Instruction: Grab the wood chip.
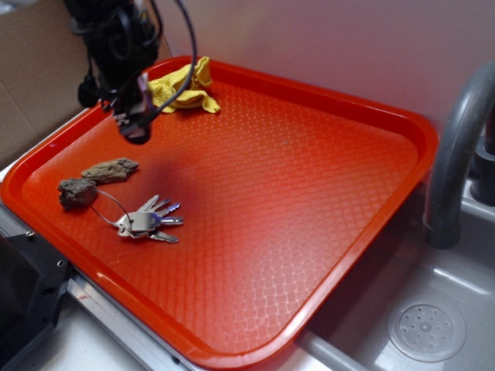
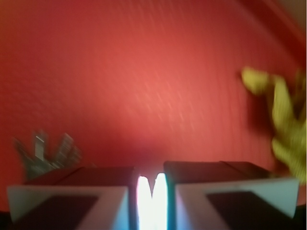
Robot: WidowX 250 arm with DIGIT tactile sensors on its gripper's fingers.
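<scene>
Orange-red plastic fills most of the scene: a large tray (image 1: 309,201) with a fine raised pattern, sitting beside a grey sink (image 1: 433,309) with a curved tap (image 1: 456,147). My claw (image 1: 136,124) hangs over the tray's far left part, above the surface and touching nothing. In my wrist view the two fingers (image 2: 72,191) sit nearly together, with only a thin bright slit between them, and nothing is held there.

The wood chip (image 1: 110,171) lies flat on the tray near its left edge, in front of my claw and apart from it. It is tan-brown, long and rough-edged. Its left end sits right against a darker, rounder lump (image 1: 76,192); I cannot tell whether they touch. A thin wire ring (image 1: 108,207) appears to lead from that lump to a bunch of silver keys (image 1: 147,220), which lie just in front of the chip.

A crumpled yellow cloth (image 1: 186,89) rests at the tray's far edge, just to the right of my claw.
</scene>
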